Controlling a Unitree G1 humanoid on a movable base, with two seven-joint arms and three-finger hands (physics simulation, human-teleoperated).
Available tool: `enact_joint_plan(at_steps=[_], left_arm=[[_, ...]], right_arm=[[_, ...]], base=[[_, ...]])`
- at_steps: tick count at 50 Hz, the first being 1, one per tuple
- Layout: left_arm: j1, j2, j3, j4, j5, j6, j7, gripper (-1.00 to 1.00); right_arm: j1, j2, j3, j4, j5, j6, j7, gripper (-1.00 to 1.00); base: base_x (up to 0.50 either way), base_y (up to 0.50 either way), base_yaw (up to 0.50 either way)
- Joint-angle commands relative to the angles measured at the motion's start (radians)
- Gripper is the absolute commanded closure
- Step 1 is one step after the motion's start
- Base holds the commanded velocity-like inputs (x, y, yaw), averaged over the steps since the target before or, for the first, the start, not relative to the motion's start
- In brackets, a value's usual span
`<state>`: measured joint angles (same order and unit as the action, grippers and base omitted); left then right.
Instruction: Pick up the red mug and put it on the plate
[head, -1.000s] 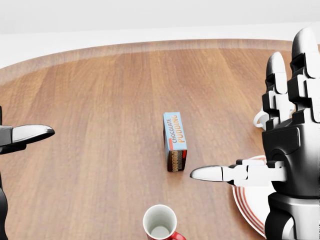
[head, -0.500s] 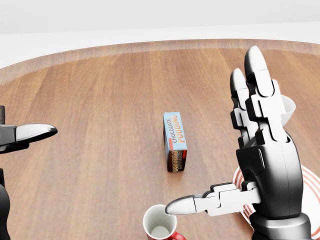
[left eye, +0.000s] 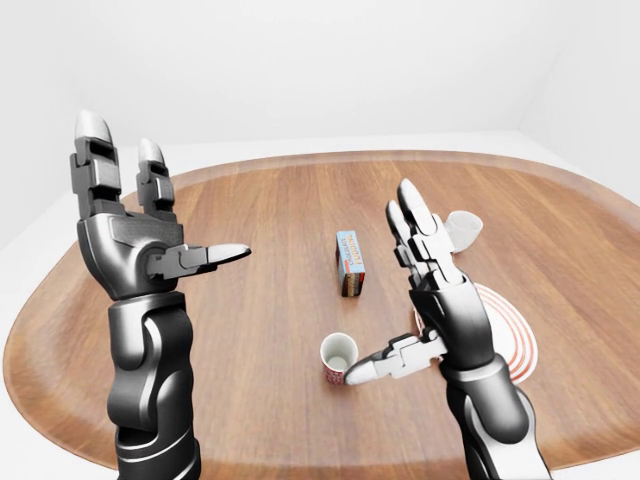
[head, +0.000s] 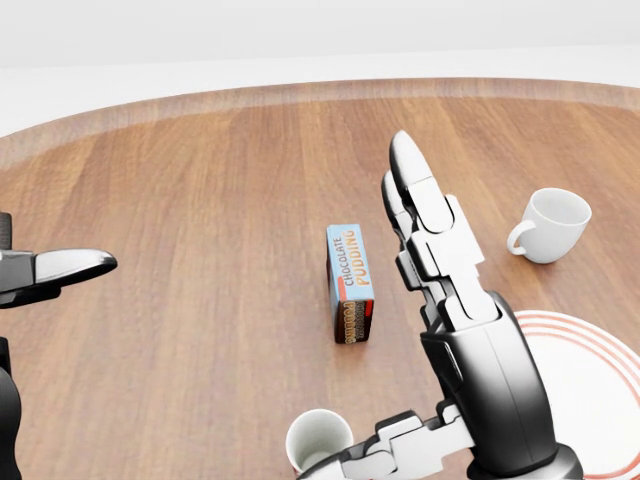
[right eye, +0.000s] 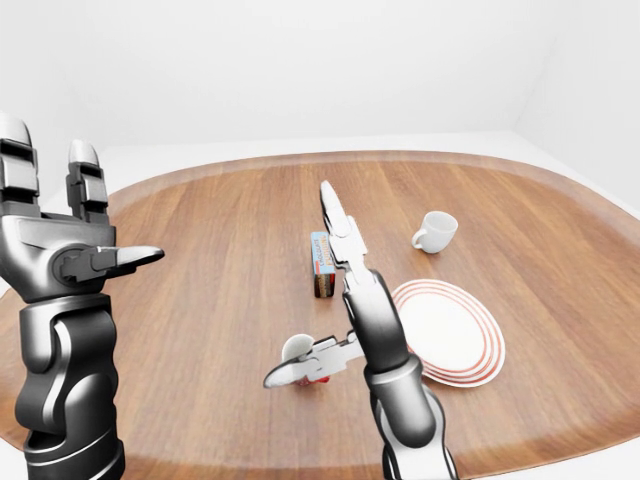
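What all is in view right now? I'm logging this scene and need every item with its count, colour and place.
table: one, brown wood, oval, fills all views.
red mug: one, red outside and white inside, upright, low centre of the left-eye view, just left of the right thumb tip.
plate: one, white with red rings, right of the mug, bare.
white mug: one, white, above the plate toward the table's upper right.
pudding box: one, blue and orange, table centre, above the red mug.
left hand: one, black and silver, raised at left, open.
right hand: one, black and silver, open, between mug and plate.
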<state>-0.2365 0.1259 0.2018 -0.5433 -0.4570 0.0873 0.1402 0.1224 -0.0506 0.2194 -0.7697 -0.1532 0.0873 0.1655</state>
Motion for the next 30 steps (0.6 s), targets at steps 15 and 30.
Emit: enact_joint_plan(at_steps=[15,30], left_arm=[[0.006,-0.001,0.003,-0.004,-0.002,0.000,-0.001,-1.00],[0.006,0.000,0.004,-0.007,-0.005,0.000,0.000,-1.00]], right_arm=[[-0.003,-0.037,0.126,-0.027,-0.251,0.000,0.130,-1.00],[-0.005,-0.032,0.200,0.023,-0.444,0.000,0.203,-1.00]], base=[[0.00,0.00,0.00],[0.00,0.00,0.00]])
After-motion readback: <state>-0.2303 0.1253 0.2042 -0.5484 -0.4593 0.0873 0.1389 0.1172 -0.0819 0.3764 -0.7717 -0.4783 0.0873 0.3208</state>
